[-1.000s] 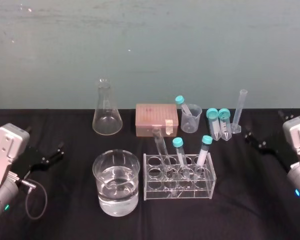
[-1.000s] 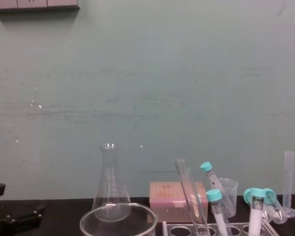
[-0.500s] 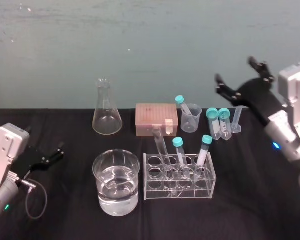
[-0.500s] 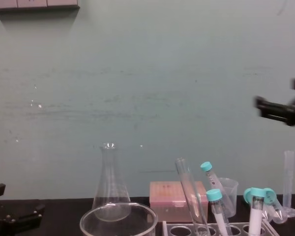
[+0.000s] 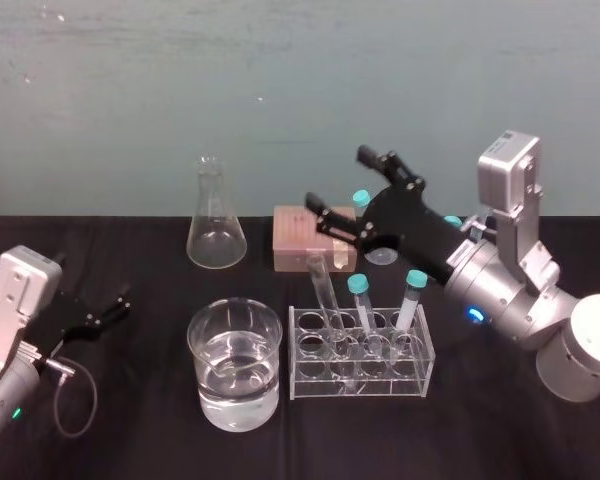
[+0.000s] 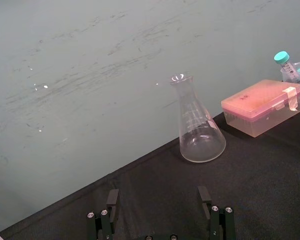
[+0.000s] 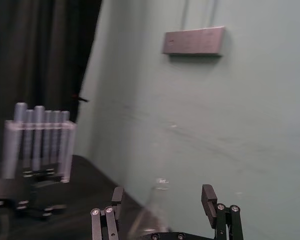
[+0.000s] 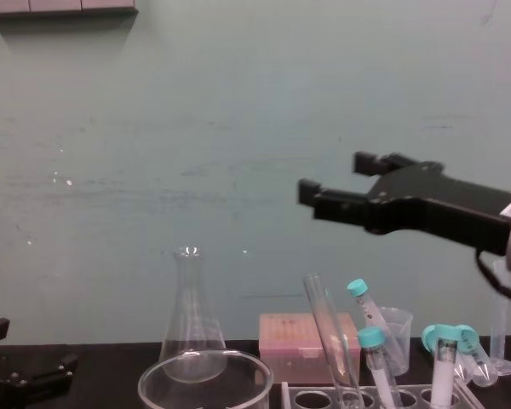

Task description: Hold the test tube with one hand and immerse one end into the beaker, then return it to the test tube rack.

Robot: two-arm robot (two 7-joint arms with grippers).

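Head view: right gripper (image 5: 342, 178) hangs right of centre, jaws wide apart, above and behind the tube (image 5: 323, 283). The tube leans in the rack (image 5: 360, 385) at lower centre, with the beaker (image 5: 202, 345) just left of it. Left gripper (image 5: 108, 309) rests low left, spread open.

Chest view: right gripper high at right, tube below it, untouched.

Wrist views: both grippers spread, nothing held.

This looks like the reach — next it needs to drop and close on the tube's upper end.

The chest view's lower edge cuts off the beaker (image 8: 206, 354) and test tube rack (image 8: 409, 397) (tops alone visible); the right gripper (image 5: 339, 177) hangs well above the pink box (image 5: 292, 245).
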